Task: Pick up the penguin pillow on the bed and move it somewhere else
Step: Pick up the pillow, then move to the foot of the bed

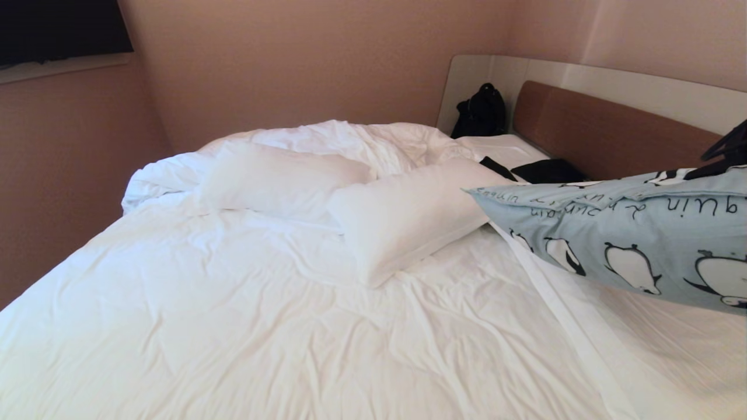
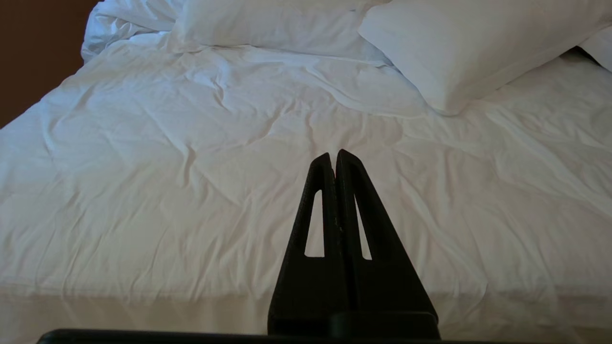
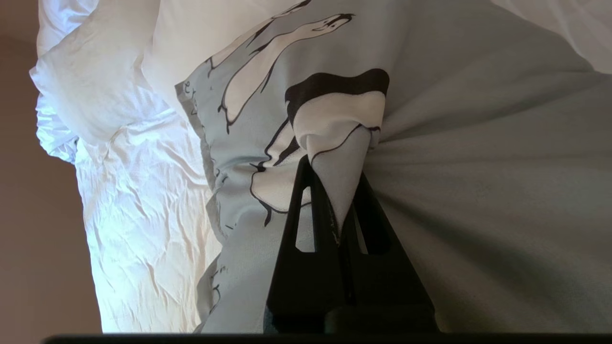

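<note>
The penguin pillow (image 3: 459, 157) is held by the right gripper (image 3: 342, 191), whose two black fingers are closed on a bunched fold of the pale blue cover; a pinch of fabric w/ part of a penguin print is squeezed up between them. In the head view the pillow (image 1: 636, 233) is seen lifted clear of the sheet at the right side of the bed (image 1: 233, 326), near the headboard, tilted so its near corner points toward the centre. That corner is seen in front of a plain white pillow (image 1: 408, 216), w/ contact not determinable. The arm itself is hardly visible there; only dark parts show at the right edge above the pillow.

The left gripper (image 2: 336, 160) is parked over the foot-side sheet, fingers pressed together, nothing held.

The bed is covered w/ a creased white sheet. A second white pillow (image 1: 280, 181) lies further left, against a crumpled white duvet (image 1: 350, 140). The headboard (image 1: 601, 134) is brown w/ a pale grey frame. A black bag (image 1: 481, 111) is propped in the corner by it, and another dark item (image 1: 545, 171) lies on the mattress just below the headboard. Walls are pinkish-beige.

Handwritten-style text runs along the pillow, upside down in the head view; only "quin" can be read at the right edge, the rest being illegible.
</note>
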